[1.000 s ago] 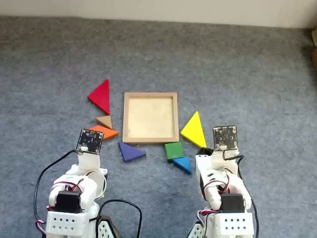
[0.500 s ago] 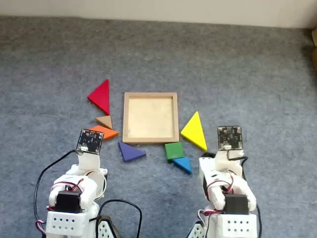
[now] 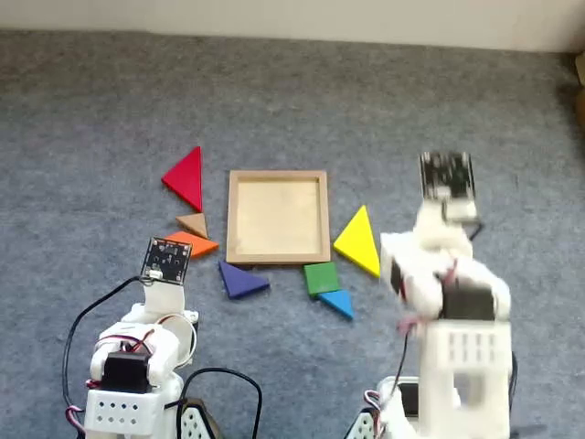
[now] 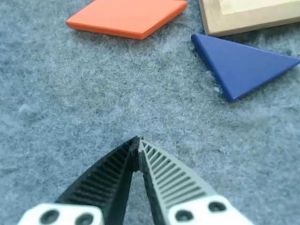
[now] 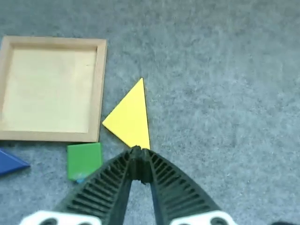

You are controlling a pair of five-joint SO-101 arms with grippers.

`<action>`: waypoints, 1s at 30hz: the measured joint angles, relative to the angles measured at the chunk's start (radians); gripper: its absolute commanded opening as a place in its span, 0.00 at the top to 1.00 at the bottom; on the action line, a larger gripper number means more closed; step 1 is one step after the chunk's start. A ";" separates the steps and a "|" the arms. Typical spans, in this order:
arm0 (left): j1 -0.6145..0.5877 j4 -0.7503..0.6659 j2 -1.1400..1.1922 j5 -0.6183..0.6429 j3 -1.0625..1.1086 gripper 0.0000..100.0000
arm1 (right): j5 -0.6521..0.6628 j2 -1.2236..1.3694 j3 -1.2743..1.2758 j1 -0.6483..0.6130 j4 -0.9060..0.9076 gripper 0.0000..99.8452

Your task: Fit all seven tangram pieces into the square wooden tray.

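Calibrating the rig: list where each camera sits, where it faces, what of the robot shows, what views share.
High view: fixed above, looking down on the tray; left arm and right arm at the near edge.
Left wrist view: on the left wrist, looking down past the shut left end effector at the orange piece and blue triangle.
Right wrist view: on the right wrist, looking down past the shut right end effector at the yellow triangle and green square.
Shared: all three show the tray.

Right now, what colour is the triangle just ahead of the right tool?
Yellow triangle, clearest in the right wrist view.
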 measured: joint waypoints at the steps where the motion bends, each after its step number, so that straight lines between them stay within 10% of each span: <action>1: 0.000 0.000 0.000 0.000 0.000 1.00 | 0.000 0.075 -0.041 0.000 0.000 1.00; 15: 0.000 0.000 0.000 0.000 0.000 1.00 | 0.000 0.822 -0.402 -0.137 0.000 0.73; 30: 0.000 0.000 0.000 0.000 0.000 1.00 | 0.000 1.145 -0.588 -0.253 0.002 0.73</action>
